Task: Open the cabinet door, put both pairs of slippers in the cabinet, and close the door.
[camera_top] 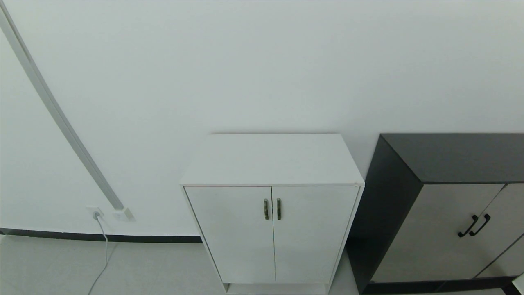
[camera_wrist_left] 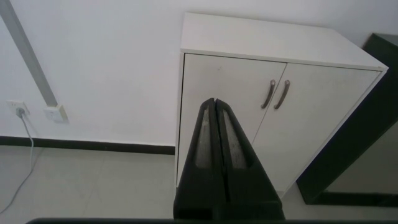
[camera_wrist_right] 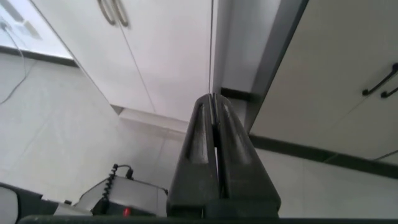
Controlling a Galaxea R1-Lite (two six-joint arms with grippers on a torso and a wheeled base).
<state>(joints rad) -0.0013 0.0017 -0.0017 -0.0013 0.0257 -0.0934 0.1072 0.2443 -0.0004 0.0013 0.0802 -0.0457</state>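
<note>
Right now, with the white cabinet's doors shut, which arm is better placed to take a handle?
Left, probably. The left gripper, shut, faces the front of the white cabinet, its handles ahead. The right gripper, also shut, points low toward the gap beside the dark cabinet.

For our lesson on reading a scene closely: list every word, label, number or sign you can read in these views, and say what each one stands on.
There are none to read.
The white cabinet has blank doors and a blank top.
The dark cabinet carries no print.
The wall socket shows no legible marking.
The left gripper and right gripper are plain black.
</note>
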